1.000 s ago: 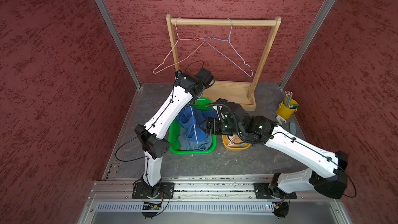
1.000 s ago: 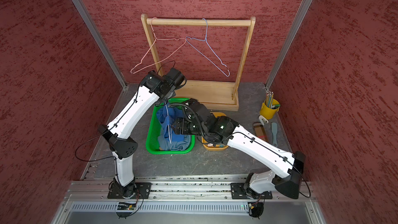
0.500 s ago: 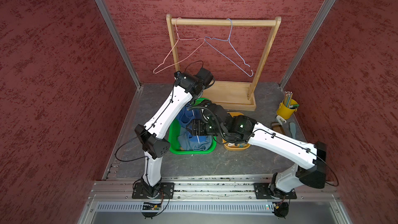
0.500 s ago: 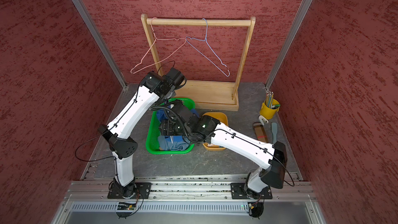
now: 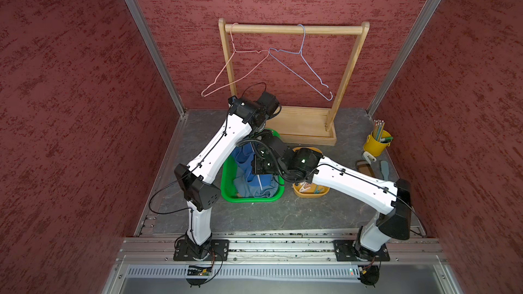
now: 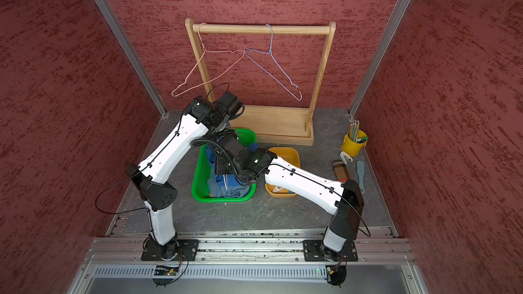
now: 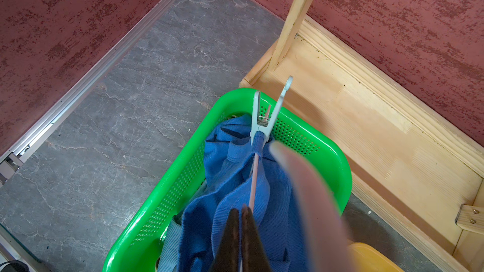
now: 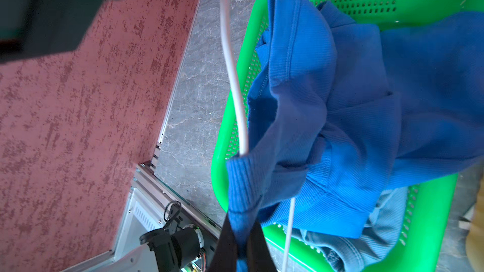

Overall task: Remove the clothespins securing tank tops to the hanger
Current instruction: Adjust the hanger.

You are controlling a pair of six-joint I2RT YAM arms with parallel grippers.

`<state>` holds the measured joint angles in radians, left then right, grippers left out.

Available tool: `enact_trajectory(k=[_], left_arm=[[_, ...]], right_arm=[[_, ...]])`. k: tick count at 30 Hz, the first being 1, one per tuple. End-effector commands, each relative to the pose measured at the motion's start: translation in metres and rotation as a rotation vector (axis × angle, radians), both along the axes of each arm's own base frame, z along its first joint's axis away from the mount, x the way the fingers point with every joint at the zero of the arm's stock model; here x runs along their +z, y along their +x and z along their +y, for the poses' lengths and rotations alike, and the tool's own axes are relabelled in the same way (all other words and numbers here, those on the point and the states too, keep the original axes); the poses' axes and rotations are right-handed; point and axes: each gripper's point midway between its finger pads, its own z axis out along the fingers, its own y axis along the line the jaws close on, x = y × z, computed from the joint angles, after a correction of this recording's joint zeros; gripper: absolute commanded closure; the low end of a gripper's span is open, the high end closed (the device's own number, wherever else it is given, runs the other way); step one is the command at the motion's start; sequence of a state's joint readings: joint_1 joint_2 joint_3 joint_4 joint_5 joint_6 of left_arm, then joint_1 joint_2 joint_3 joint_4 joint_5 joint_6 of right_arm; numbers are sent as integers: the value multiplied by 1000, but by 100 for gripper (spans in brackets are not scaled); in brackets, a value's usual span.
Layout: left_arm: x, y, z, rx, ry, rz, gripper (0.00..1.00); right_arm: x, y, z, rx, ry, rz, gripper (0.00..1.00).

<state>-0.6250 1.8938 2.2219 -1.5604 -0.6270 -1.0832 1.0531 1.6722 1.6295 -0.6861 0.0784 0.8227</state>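
Our right gripper (image 8: pixel 242 222) is clamped shut on the blue tank top's (image 8: pixel 340 87) strap, and our left gripper (image 7: pixel 242 221) pinches the hanger (image 7: pixel 253 179) wire. The pale clothespin (image 7: pixel 262 124) bites the other strap above one end of the basket (image 7: pixel 230 96). We judge it best to steady the wire and squeeze the pin's splayed tails, never tug the cloth.

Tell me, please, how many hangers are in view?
3: a pink hanger and a pale blue hanger hang on the wooden rack; a white hanger, carrying the blue top, is held over the green basket. Others may be hidden.
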Motion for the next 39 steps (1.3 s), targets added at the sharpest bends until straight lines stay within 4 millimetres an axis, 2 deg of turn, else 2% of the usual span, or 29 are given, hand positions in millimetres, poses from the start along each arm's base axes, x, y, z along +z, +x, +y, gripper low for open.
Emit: enact_trajectory(k=[1,3,4,7,14,17,23,28,31,35,39], left_arm=[[13,-4,9,-47,-57,-17,78],[16,-6,13,-83,-117,-27,61],[18,-9,16,-93,-160,-39,43],[24,-22,29,-99,-285,-50,2],[17,-52,64,-135,-517,77,1],[16,-52,77,-119,-644,66,1],[21,-28,90,-96,-887,-23,0],[13,-11,85,-106,-964,6,0],[-3,-5,74,-113,-1040,81,0],[-32,-15,69,-110,-1029,238,1],[-54,-26,70,-76,-1055,310,1]], right_arm=[[13,3,-10,-21,7,-45,100],[8,0,-15,-18,0,-44,100],[7,-2,-18,-17,-3,-42,100],[5,-6,-23,-14,3,-39,100],[-4,-15,-26,42,-38,-31,100],[-4,-24,-28,88,-53,-44,100],[0,-39,-37,173,-135,-92,100],[0,-54,-34,257,-203,-150,100],[9,-61,-33,269,-231,-199,100],[19,-61,-35,246,-226,-236,100],[24,-58,-41,220,-240,-259,100]])
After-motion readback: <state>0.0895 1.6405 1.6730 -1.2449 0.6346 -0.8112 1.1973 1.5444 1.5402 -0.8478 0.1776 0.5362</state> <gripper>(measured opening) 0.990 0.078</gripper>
